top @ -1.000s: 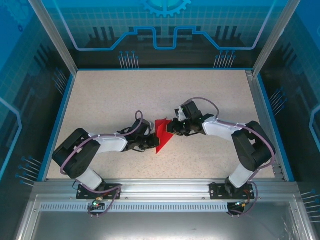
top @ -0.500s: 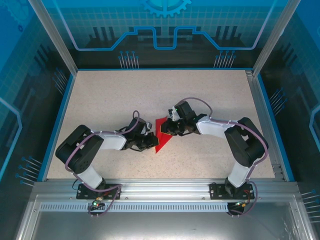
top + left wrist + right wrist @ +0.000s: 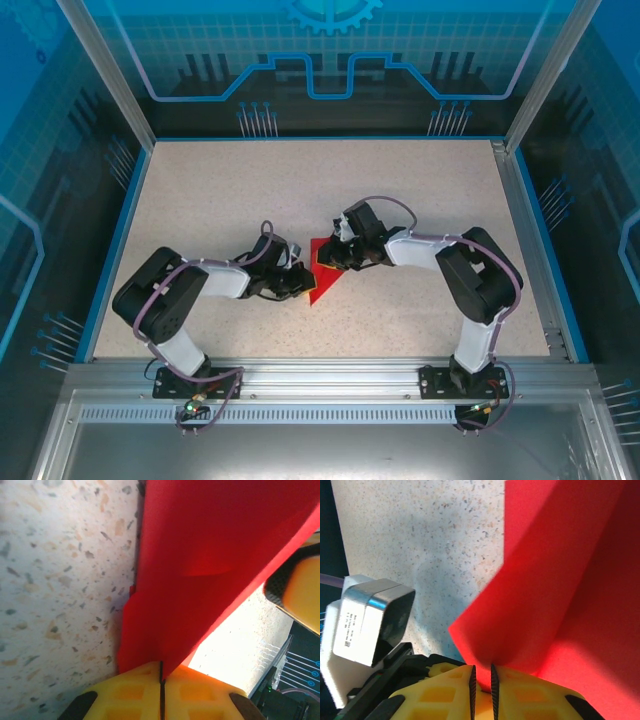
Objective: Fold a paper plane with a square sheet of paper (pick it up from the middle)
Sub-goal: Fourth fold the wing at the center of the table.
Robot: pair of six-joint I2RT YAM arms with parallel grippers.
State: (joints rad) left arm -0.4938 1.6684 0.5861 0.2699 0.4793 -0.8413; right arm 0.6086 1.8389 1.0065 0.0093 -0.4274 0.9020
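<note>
Top external view is showing the red paper (image 3: 322, 270) sitting near the middle of the bench (image 3: 220, 190), partly folded into a long wedge with a sharp tip pointing toward the near edge. It is thin and matte, and is creasing into flat planes that are catching the light differently. In the left wrist view the left fingers (image 3: 137, 690), moulded yellow blocks with shallow square recesses, are pressing tightly together on the paper's lower edge, a layered flap rising from between them over the bench. In the right wrist view the right fingers (image 3: 447, 690) are standing slightly apart at another edge, with only a slim slit showing between the pads and a fold lifting above them. The left arm (image 3: 190, 290) is lying low, its elbow out to the left and its forearm reaching right; the right arm (image 3: 470, 275) is bending at a raised elbow and stretching left, so both wrists are meeting at the paper. The bench is showing a pale, speckled, stone-like top edged in blue, and translucent blue panels (image 3: 330, 60) printed with circuit lines are enclosing it inside an aluminium frame (image 3: 110, 75).
</note>
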